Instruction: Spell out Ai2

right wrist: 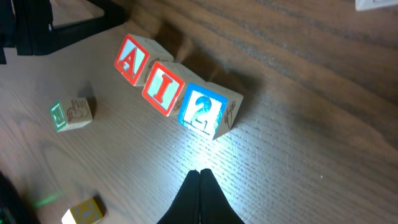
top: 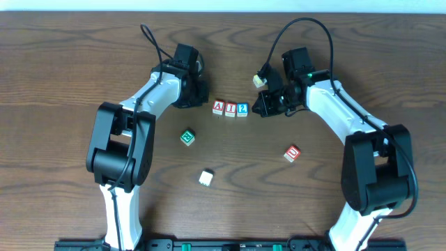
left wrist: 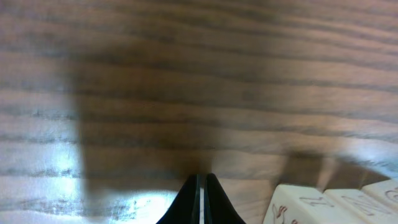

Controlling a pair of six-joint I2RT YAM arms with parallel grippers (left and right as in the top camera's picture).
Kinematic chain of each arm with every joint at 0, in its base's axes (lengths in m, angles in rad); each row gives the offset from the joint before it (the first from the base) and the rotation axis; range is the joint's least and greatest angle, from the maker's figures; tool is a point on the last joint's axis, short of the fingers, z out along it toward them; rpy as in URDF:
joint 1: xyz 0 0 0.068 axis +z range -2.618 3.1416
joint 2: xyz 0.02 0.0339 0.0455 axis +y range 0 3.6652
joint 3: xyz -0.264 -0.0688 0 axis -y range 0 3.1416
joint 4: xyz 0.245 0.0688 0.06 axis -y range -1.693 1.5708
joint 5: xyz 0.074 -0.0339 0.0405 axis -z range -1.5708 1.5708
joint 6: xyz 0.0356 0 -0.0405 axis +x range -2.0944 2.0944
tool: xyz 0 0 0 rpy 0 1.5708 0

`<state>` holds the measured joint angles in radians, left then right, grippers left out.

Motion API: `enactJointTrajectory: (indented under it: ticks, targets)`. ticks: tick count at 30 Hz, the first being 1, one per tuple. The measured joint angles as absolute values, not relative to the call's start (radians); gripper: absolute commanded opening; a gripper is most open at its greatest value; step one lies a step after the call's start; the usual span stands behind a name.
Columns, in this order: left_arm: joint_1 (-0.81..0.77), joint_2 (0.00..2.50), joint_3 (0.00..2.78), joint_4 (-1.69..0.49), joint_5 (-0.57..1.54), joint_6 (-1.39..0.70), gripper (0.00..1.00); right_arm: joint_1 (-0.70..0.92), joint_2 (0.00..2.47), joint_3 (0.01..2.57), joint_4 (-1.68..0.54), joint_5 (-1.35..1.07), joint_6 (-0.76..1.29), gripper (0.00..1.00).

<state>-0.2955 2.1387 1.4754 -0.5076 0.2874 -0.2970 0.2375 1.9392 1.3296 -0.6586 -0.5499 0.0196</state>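
Right tool (right wrist: 200, 172) pinched, beside blue block (right wrist: 204, 112)

Left arm (top: 132, 118): white links, black joints, elbow bent, reaching to the left of the block row (top: 230, 109).
Left tool (top: 198, 96): fingers (left wrist: 189, 202) pressed together, empty, tips low over the surface (top: 70, 56), near the block row's left end.
Right arm (top: 348, 115): mirrored pose, right of the block row.
Right tool (top: 260, 108): fingers (right wrist: 186, 199) pressed together, empty, tips just beside the block row's right end.

Block row (top: 230, 108) on table (top: 63, 63)
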Motion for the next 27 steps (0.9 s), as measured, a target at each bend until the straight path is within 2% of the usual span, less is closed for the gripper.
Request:
enactJointTrajectory:
  ticks: [27]
  targets:
    - [-0.295,2.140,1.475,-0.525,0.413,-0.291,0.06,0.210,2.056,1.313,-0.590,-0.610,0.123,0.01]
